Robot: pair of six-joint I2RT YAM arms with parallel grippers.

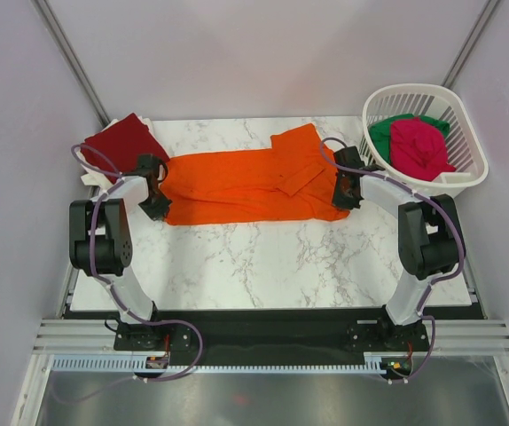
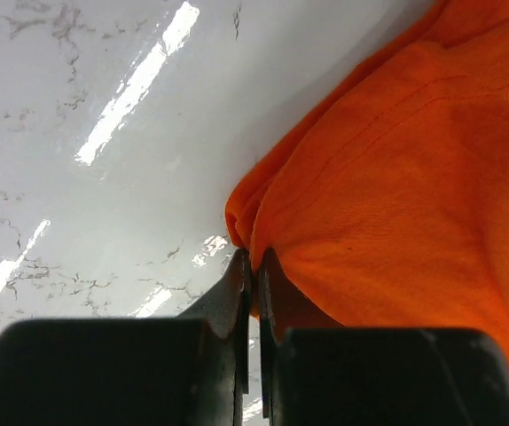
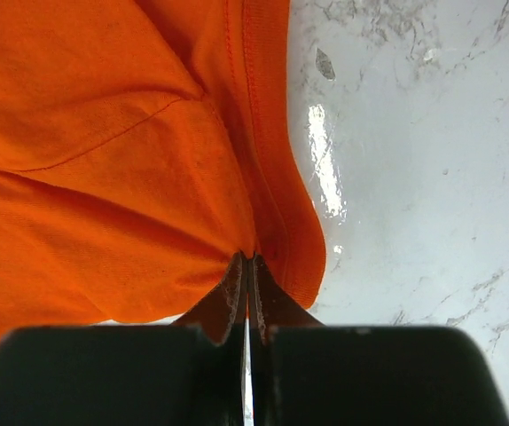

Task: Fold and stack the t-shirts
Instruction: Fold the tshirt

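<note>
Folding the bright orange soft cloth t-shirt (image 1: pixel 237 182), spread across the white marble surface (image 1: pixel 263 257). Pinched at opposite ends by the left hand (image 2: pixel 253 271) and right hand (image 3: pixel 247 266), both clamped on cloth. Next, probably: open both grippers, let go.

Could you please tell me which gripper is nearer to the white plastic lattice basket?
Right. The right gripper pinches the edge of the bright orange cloth t-shirt beside the basket; the left gripper grips the shirt's opposite end, far from it.

Orange t-shirt (image 1: pixel 237 186) — spread flat, sleeve folded
</note>
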